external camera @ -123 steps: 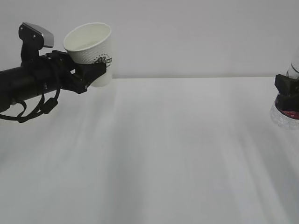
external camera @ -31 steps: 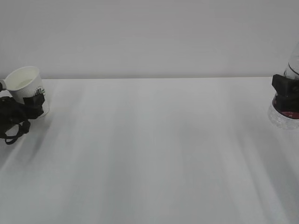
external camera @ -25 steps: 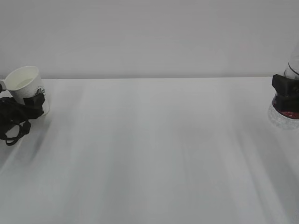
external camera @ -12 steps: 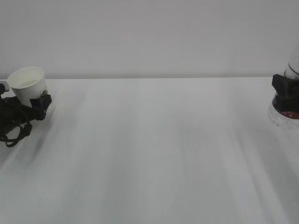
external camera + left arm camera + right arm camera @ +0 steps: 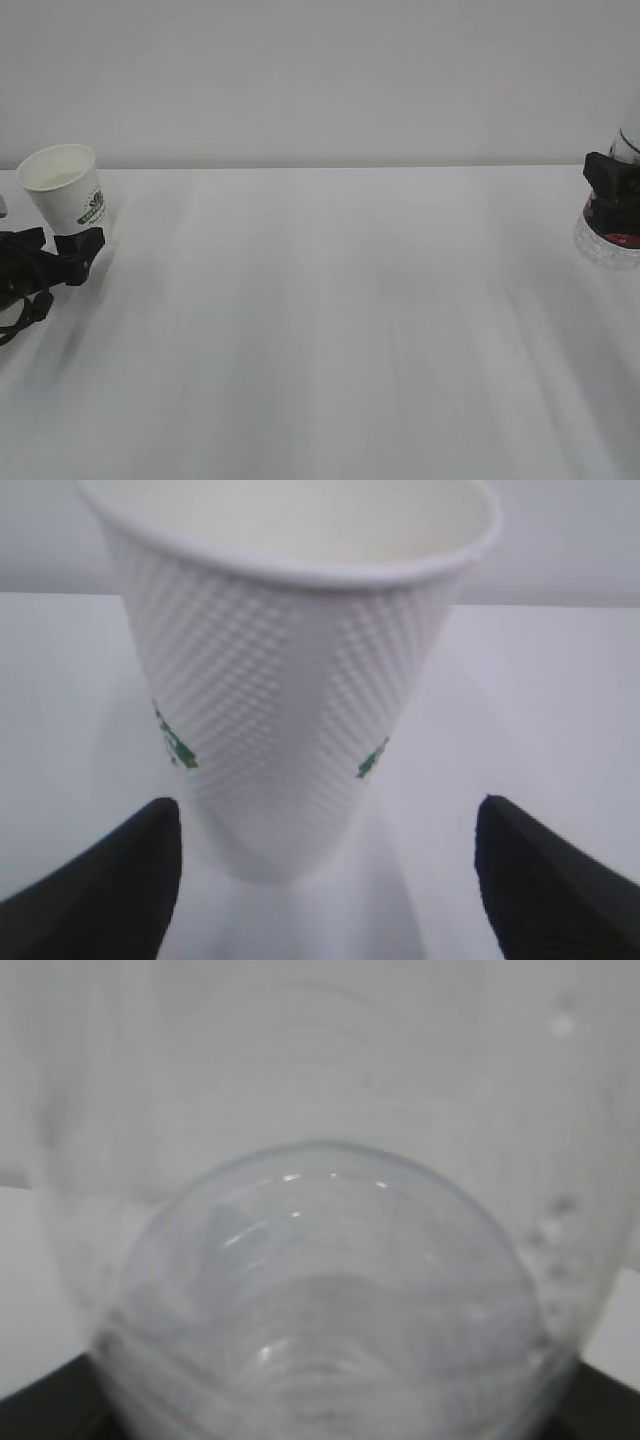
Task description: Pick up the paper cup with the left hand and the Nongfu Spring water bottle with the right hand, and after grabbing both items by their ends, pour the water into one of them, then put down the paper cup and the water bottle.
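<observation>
The white paper cup [image 5: 68, 195] with a green logo stands upright on the table at the far left. My left gripper [image 5: 57, 245] is open just in front of its base, and both black fingers [image 5: 110, 890] stand clear of the dotted cup [image 5: 285, 680] wall. At the far right edge, my right gripper [image 5: 610, 180] is shut on the clear Nongfu Spring water bottle [image 5: 608, 245] above its red label. The bottle [image 5: 330, 1290] fills the right wrist view, with droplets on its wall. No water level can be made out in either one.
The white table [image 5: 340, 320] stretches between the two arms. A plain pale wall [image 5: 320, 80] rises behind the table's far edge. The bottle's top and most of the right arm are cut off by the right frame edge.
The left gripper has opened and is still at the cup's base. The cup, already upright in the grip a second ago, now stands upright alone. The right gripper and bottle have not moved.
</observation>
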`<state>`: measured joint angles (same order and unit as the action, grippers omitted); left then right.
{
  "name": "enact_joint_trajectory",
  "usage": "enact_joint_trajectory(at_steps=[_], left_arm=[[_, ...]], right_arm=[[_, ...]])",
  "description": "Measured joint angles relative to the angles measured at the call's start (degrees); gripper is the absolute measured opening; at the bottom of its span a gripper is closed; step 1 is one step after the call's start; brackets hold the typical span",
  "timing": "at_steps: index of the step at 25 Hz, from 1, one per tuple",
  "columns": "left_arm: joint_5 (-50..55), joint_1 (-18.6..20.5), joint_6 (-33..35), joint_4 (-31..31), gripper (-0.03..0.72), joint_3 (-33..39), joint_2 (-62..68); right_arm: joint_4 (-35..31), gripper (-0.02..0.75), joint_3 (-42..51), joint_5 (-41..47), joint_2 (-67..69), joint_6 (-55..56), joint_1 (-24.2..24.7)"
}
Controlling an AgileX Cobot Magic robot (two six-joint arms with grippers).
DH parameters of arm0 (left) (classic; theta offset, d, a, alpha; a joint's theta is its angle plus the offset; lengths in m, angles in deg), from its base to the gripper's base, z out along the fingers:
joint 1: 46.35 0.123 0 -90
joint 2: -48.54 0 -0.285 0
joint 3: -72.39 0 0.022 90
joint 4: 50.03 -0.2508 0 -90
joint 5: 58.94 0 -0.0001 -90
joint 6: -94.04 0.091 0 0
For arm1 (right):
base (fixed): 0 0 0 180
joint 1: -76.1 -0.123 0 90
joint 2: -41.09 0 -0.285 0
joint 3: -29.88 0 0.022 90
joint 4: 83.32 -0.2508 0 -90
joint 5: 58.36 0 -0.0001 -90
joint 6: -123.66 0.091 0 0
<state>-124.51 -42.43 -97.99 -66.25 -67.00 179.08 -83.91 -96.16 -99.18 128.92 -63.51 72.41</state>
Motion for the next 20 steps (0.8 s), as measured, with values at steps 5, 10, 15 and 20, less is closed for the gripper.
enact_joint_trajectory(at_steps=[5, 10, 15, 20], left_arm=[[0.00, 0.00, 0.11, 0.32, 0.679, 4.48, -4.43], [-0.09, 0.00, 0.21, 0.43, 0.664, 7.99, -9.58], [-0.09, 0.00, 0.21, -0.31, 0.643, 10.93, -14.37], [-0.09, 0.00, 0.21, -3.68, 0.627, 12.14, -18.88]], right_arm=[[0.07, 0.503, 0.00, -0.28, 0.00, 0.00, 0.00], [0.07, 0.503, 0.00, -0.28, 0.00, 0.67, 0.00], [-0.34, 0.503, 0.00, -0.28, 0.00, 1.90, 0.00], [-2.80, 0.503, 0.00, 0.36, 0.13, 1.92, 0.00]])
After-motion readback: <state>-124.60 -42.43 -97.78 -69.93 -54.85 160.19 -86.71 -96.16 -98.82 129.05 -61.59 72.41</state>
